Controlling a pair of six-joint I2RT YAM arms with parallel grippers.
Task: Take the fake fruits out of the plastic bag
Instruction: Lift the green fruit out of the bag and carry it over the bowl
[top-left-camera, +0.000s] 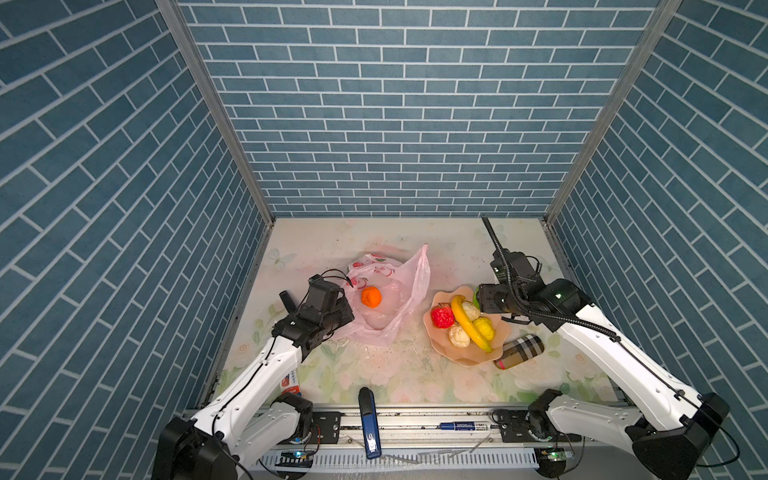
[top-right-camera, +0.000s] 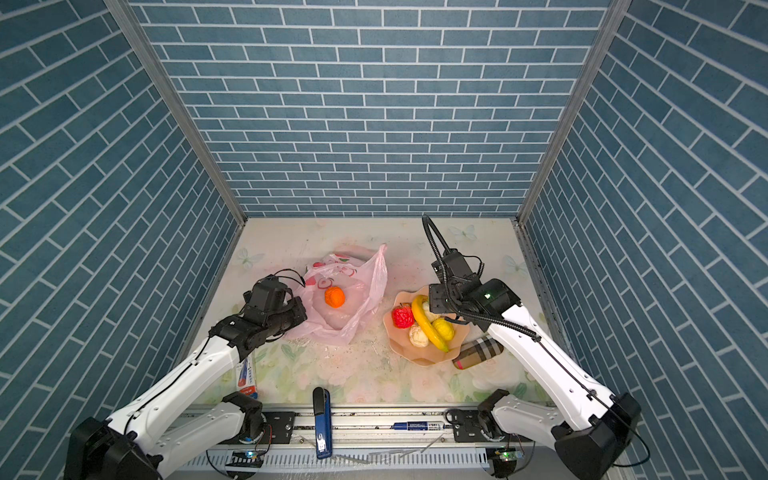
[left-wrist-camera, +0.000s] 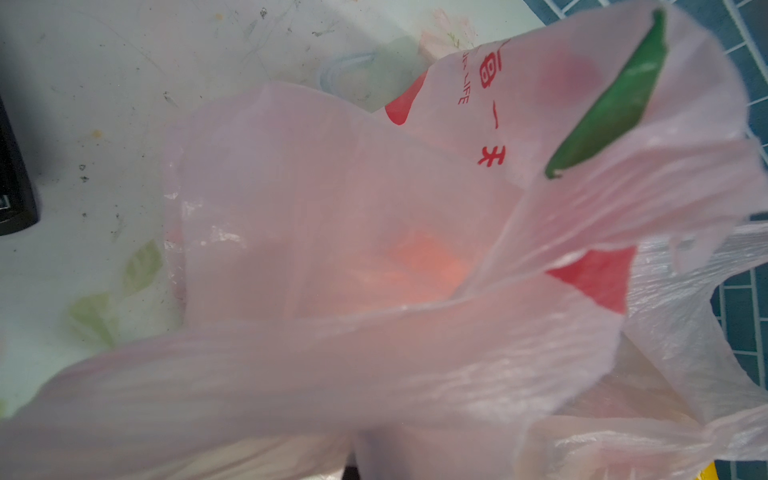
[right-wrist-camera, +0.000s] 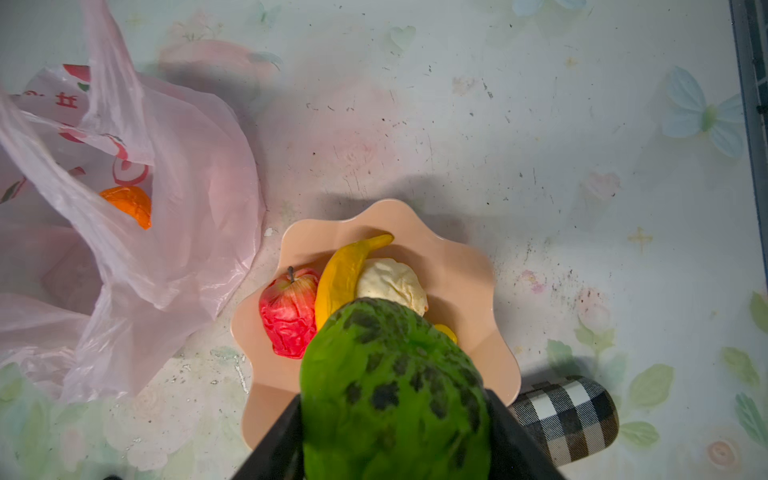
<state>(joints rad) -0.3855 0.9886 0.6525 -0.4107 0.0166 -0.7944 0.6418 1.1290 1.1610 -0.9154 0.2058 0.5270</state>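
The pink plastic bag (top-left-camera: 409, 286) (top-right-camera: 368, 286) (right-wrist-camera: 187, 199) lies open left of centre with an orange fruit (top-left-camera: 371, 297) (top-right-camera: 335, 297) (right-wrist-camera: 129, 203) inside. My left gripper (top-left-camera: 345, 311) (top-right-camera: 300, 311) is shut on the bag's left edge; in the left wrist view the bag film (left-wrist-camera: 332, 291) covers the jaws. My right gripper (top-left-camera: 478, 300) (right-wrist-camera: 395, 415) hangs over the peach plate (top-left-camera: 465, 355) (right-wrist-camera: 457, 266), shut on a green fruit (right-wrist-camera: 395, 386). On the plate lie a banana (top-left-camera: 467, 328), a red fruit (top-left-camera: 442, 316), a yellow fruit (top-left-camera: 484, 328) and two cream fruits (top-left-camera: 470, 311).
A plaid cylindrical case (top-left-camera: 519, 352) (right-wrist-camera: 569, 419) lies against the plate's near right side. A blue stapler (top-left-camera: 370, 424) and a marker (top-left-camera: 461, 426) sit on the front rail. A red-and-white tube (top-left-camera: 291, 384) lies under the left arm. Brick-patterned walls close in three sides.
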